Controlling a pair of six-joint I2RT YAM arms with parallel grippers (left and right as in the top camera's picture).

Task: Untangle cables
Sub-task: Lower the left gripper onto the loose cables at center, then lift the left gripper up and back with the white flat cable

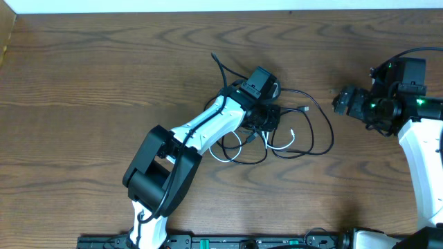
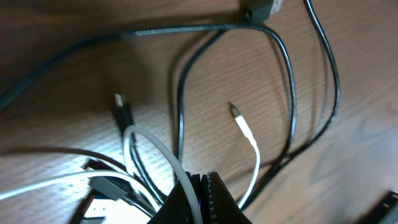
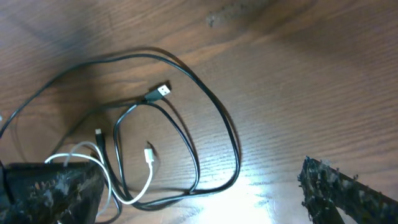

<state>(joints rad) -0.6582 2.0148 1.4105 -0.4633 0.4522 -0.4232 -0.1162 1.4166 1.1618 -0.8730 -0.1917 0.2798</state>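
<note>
Hidden from overhead beneath its own wrist housing: the left gripper (image 1: 266, 116), along with the middle of the tangle.

Cut off by the bottom edge of the left wrist view: the closed fingers (image 2: 186, 202). Lost behind them: a stretch of the white cable (image 2: 257, 155). Impossible to tell whether pinched there.

Blurred and clipped at the top edge of that view: a plug (image 2: 260, 9) on the black cable (image 2: 287, 74).

Cropped at the lower corners of the right wrist view: the right gripper (image 3: 199, 177), with only parts of its fingers (image 3: 348, 193) in frame. Covered by the left-hand one: part of the white loop.

Too small overhead to make out: the plug types.
</note>
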